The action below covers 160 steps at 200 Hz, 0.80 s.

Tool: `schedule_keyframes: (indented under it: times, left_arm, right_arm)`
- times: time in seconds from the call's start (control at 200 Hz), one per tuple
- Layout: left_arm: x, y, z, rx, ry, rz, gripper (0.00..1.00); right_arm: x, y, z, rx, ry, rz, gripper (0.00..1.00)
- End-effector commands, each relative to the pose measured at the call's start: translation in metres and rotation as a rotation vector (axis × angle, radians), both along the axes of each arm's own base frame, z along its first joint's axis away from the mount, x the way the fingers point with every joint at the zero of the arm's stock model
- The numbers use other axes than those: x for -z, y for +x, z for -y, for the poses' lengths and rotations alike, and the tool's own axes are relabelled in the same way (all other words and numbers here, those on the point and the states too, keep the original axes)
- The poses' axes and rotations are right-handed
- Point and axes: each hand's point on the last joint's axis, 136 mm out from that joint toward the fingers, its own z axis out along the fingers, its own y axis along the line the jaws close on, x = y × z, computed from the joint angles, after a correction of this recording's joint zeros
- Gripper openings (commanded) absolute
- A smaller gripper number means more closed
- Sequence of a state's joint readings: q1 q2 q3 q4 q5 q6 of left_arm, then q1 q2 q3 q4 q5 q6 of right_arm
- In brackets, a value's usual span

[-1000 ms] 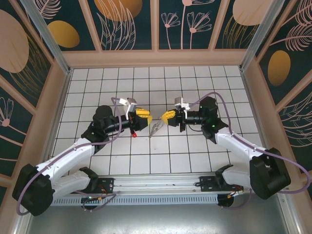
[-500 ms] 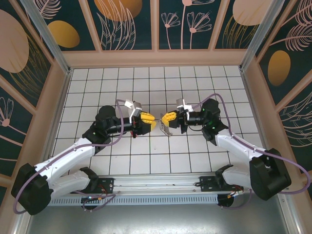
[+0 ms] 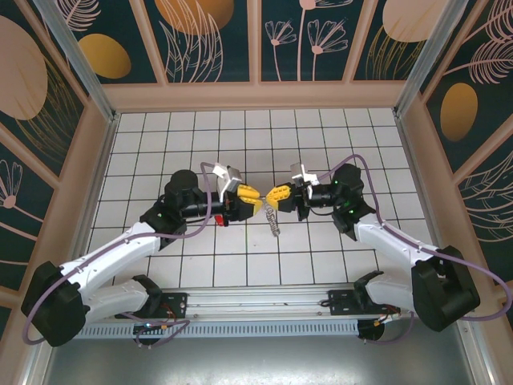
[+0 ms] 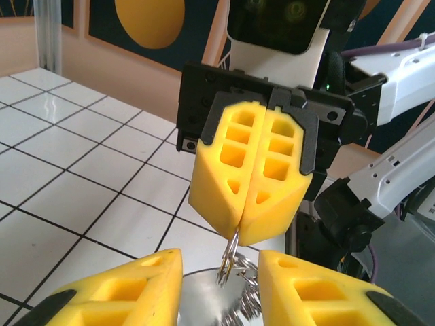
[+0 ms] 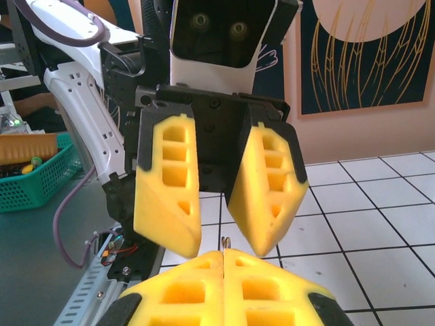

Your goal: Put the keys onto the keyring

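the left gripper [image 3: 250,195] has closed in, and its parted fingers [image 4: 136,285] now flank the keyring [image 4: 230,261]. the keyring hangs pinched in the closed tips of the right gripper [image 4: 239,231]. the red key [image 3: 222,222] lies on the tiles [image 3: 240,265] beneath the left arm [image 3: 120,257].

The left gripper [image 3: 250,195] and the right gripper [image 3: 277,193] faced each other tip to tip above the middle of the table [image 3: 160,136]. The keyring [image 3: 273,218] hung from the right gripper's tips, between the two. The key [image 3: 221,222] lay just beside the left wrist, on its near side.
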<state>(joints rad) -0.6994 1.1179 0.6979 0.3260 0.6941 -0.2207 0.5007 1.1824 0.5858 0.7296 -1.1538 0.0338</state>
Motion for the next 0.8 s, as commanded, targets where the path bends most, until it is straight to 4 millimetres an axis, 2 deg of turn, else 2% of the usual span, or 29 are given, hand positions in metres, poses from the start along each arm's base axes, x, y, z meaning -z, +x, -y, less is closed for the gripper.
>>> schedule_keyframes:
  times: [0.0, 0.145, 0.275, 0.566, 0.776, 0.796]
  left_arm:
    - [-0.003, 0.002, 0.006, 0.004, 0.018, 0.034, 0.31]
    - [0.000, 0.004, 0.009, 0.002, 0.025, 0.033, 0.24]
    - [-0.001, 0.003, 0.010, 0.007, 0.021, 0.036, 0.00]
    - [-0.001, 0.000, 0.010, 0.024, 0.017, 0.040, 0.00]
    - [-0.010, -0.001, 0.006, 0.009, -0.013, 0.080, 0.00]
    - [-0.010, -0.001, 0.006, 0.008, -0.014, 0.083, 0.00]
  right_arm:
    - [-0.010, -0.013, 0.001, -0.039, 0.027, 0.046, 0.00]
    - [-0.008, -0.013, 0.000, -0.044, 0.022, 0.041, 0.00]
    - [-0.008, -0.013, 0.000, -0.044, 0.019, 0.042, 0.00]
    - [-0.008, -0.012, -0.001, -0.042, 0.017, 0.038, 0.00]
    - [-0.010, -0.010, -0.002, -0.025, 0.012, 0.025, 0.00]
    - [-0.009, -0.009, -0.002, -0.024, 0.010, 0.017, 0.03]
